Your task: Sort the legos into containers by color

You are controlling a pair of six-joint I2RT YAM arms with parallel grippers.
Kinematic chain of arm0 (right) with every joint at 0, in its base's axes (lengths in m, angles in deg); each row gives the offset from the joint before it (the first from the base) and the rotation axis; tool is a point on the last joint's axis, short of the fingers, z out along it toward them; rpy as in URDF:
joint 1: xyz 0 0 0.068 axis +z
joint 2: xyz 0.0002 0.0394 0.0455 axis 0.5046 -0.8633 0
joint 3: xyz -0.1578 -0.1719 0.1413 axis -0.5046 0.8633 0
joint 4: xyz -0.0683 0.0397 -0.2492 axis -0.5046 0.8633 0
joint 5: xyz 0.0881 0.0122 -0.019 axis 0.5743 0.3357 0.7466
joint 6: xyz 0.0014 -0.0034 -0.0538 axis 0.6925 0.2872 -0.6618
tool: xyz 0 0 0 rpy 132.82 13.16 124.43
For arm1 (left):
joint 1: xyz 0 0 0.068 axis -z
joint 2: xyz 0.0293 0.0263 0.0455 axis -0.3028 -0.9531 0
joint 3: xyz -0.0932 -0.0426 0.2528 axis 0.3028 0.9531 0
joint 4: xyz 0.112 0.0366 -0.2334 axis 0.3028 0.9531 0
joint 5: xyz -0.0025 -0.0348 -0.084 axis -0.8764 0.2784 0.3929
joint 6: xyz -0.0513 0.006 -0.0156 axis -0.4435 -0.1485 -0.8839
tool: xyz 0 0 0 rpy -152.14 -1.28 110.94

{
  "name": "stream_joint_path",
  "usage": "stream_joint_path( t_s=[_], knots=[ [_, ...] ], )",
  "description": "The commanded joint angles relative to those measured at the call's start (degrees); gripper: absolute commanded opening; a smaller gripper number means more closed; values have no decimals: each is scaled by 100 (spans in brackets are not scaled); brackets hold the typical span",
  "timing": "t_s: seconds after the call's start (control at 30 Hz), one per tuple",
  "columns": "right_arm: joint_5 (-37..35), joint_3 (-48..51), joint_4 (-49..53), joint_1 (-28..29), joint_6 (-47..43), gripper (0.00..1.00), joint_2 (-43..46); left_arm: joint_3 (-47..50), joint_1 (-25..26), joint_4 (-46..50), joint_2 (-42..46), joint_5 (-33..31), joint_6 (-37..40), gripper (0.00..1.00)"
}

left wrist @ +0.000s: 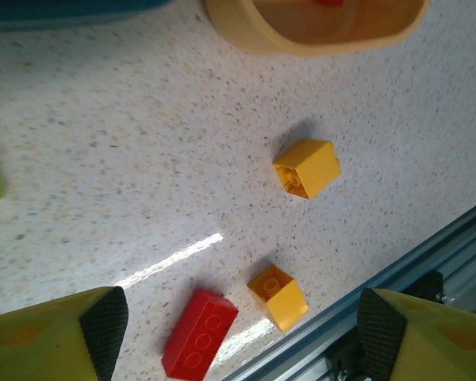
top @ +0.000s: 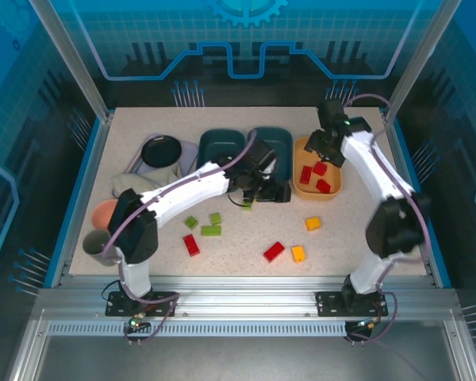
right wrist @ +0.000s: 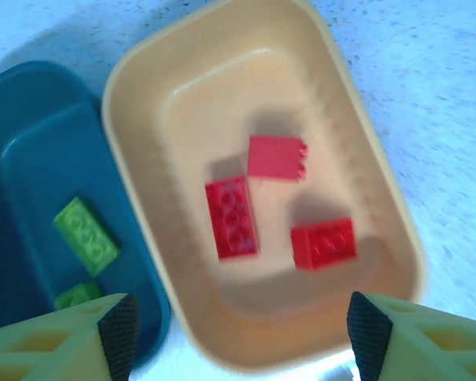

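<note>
The bench is a speckled beige surface. Three shallow rounded-rectangle containers stand in a row at its far half: two dark teal trays and, rightmost, a pale orange tray.

The pale orange tray holds three red bricks. The teal tray just beside it holds two lime green bricks.

The loose legos lie on the near half of the bench:
- three green bricks close together, left of centre;
- one green brick near the left claw;
- two red bricks;
- two orange-yellow bricks.

The left claw hangs at the near edge of the teal trays. In the left wrist view its fingers are spread wide, released and grasping nothing; below them lie both yellow bricks and one red brick, well apart from the pads.

The right claw hangs over the pale orange tray. In the right wrist view its fingers are spread wide, released, touching neither tray nor brick.
</note>
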Motion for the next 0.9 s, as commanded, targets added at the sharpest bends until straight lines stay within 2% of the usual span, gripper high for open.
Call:
stream_joint_path(
  t_s=[0.0, 0.17, 0.3, 0.4, 0.53, 0.73, 0.87],
  knots=[
    [-138, 1342, -9, 133, -335, 73, 1570, -530, 171, 283, -612, 164, -275, 79],
    [134, 2876, -131, 480, -901, 76, 4005, -1363, 393, 464, -1473, 127, -984, 82],
    [385, 3287, 244, 724, -1078, 77, 5320, -2318, 656, 814, -2186, -65, -1013, 84],
    [513, 3265, 545, 746, -1062, 78, 5829, -3025, 808, 1115, -2667, -332, -797, 86],
    [687, 3239, 590, 745, -1065, 79, 6222, -3462, 840, 1104, -3107, -438, -794, 88],
    [746, 3176, 695, 745, -1017, 79, 6315, -4320, 926, 1592, -3775, -633, -969, 89],
    [757, 3177, 694, 746, -1042, 79, 6363, -4492, 1073, 1598, -3997, -714, -1072, 89]
  ],
)
